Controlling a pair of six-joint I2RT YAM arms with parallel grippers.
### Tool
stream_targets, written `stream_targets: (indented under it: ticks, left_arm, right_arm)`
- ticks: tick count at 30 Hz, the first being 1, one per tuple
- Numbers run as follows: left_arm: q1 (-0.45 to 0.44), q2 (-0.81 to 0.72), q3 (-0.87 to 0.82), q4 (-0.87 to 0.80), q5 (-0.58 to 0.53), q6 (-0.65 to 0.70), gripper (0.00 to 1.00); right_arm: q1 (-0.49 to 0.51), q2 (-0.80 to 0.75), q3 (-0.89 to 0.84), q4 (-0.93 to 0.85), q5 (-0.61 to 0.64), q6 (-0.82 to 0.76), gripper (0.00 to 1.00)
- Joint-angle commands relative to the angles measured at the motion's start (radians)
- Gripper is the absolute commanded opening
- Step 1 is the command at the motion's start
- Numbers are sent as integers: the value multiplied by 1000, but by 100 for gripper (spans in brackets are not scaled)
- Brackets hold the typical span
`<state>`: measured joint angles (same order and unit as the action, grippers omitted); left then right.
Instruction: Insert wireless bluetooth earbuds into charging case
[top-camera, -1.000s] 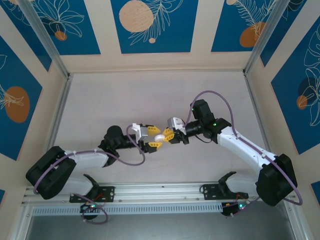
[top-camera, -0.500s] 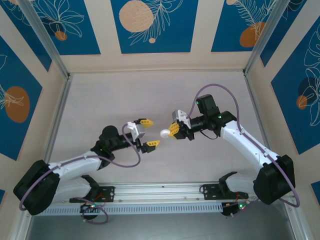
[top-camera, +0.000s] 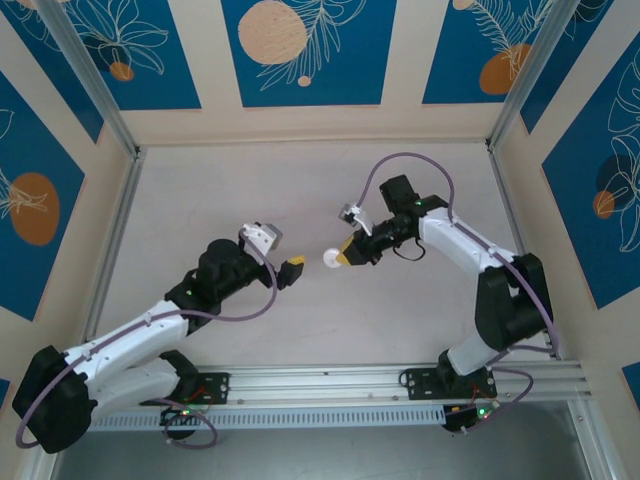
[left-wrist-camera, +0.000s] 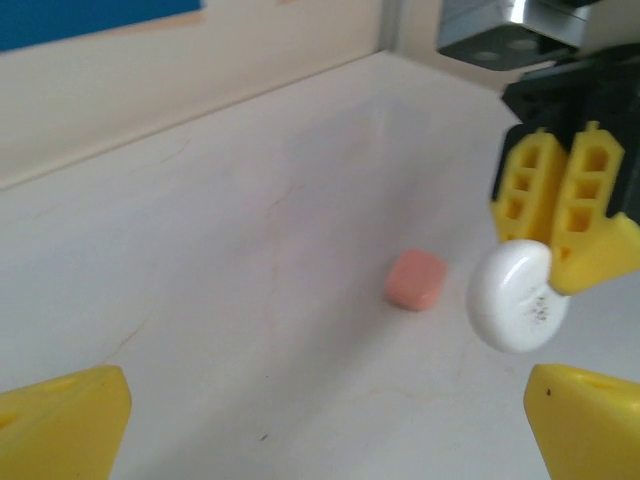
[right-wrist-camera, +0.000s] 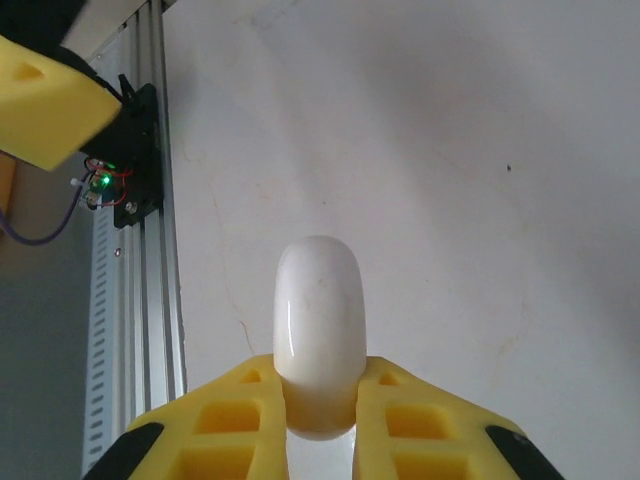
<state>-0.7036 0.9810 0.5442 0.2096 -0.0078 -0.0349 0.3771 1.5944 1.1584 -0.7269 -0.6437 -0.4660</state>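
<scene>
The right gripper (top-camera: 343, 258) is clamped tight on a smooth, glossy white pebble-shaped charging case (top-camera: 331, 260) and holds it up off the pale matte table (top-camera: 220, 190), about mid-table. The left gripper (left-wrist-camera: 320, 425) faces it from just beside, its jaws spread wide with nothing between them.

From overhead the case is only a small white blob at the tip of the right arm, and one yellow fingertip (top-camera: 295, 265) of the left arm points toward it.

The left wrist camera gives more. The case (left-wrist-camera: 515, 295) is a rounded disc seen nearly face-on, with faint dark speckles near its lower edge. It is pinched at its rim by ribbed yellow plastic fingers (left-wrist-camera: 530, 200) with hollow cells. Past it, a small salmon-pink block with rounded corners (left-wrist-camera: 415, 280) lies flat on the table, apart from both grippers; I cannot tell what it is. The tabletop shows fine scratches.

The right wrist camera shows the case (right-wrist-camera: 320, 320) edge-on, a slim rounded oval standing upright in the fingers. The table lies below, with an aluminium rail (right-wrist-camera: 150, 250) along its edge.
</scene>
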Motion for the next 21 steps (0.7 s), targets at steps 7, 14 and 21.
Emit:
stream_targets:
  ticks: [7, 14, 21]
  left_arm:
    - [1, -42, 54, -250, -193, -53, 100]
    - [1, -42, 39, -262, -204, -56, 100]
    - [3, -25, 32, -252, -209, -59, 100]
  right_arm:
    - [-5, 223, 120, -43, 79, 144, 15]
    - [-9, 358, 190, -67, 145, 155, 15]
    - [-10, 438, 242, -74, 177, 193, 15]
